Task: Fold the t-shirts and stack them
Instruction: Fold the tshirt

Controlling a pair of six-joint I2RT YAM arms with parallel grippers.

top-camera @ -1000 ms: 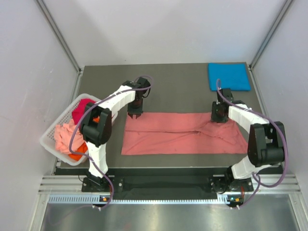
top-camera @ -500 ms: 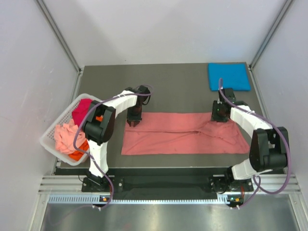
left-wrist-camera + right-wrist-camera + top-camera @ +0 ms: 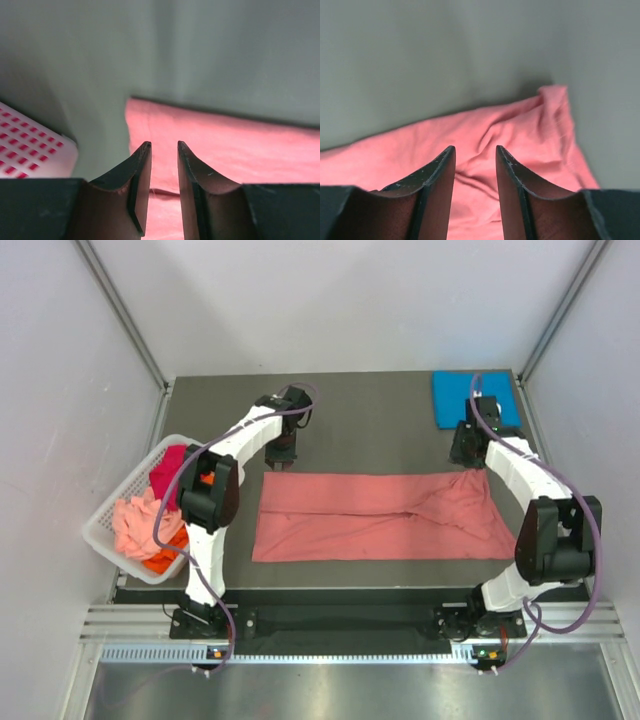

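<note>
A salmon-pink t-shirt (image 3: 375,517) lies folded into a long strip across the table, wrinkled at its right end. It also shows in the left wrist view (image 3: 235,145) and the right wrist view (image 3: 510,130). My left gripper (image 3: 280,458) hangs open and empty just above and behind the strip's far left corner; its fingertips (image 3: 145,150) hold nothing. My right gripper (image 3: 468,453) is open and empty just behind the far right corner. A bright blue folded t-shirt (image 3: 476,399) lies at the far right. Magenta (image 3: 172,464), orange (image 3: 160,560) and pale pink (image 3: 132,522) shirts fill the basket.
The white slatted basket (image 3: 105,512) sits over the table's left edge; its corner shows in the left wrist view (image 3: 30,147). Grey walls and metal posts enclose the table on three sides. Both arms arch over the table's sides.
Both grippers have let go of the salmon shirt's far edge and drawn back away from it. The shirt lies still as a strip.
</note>
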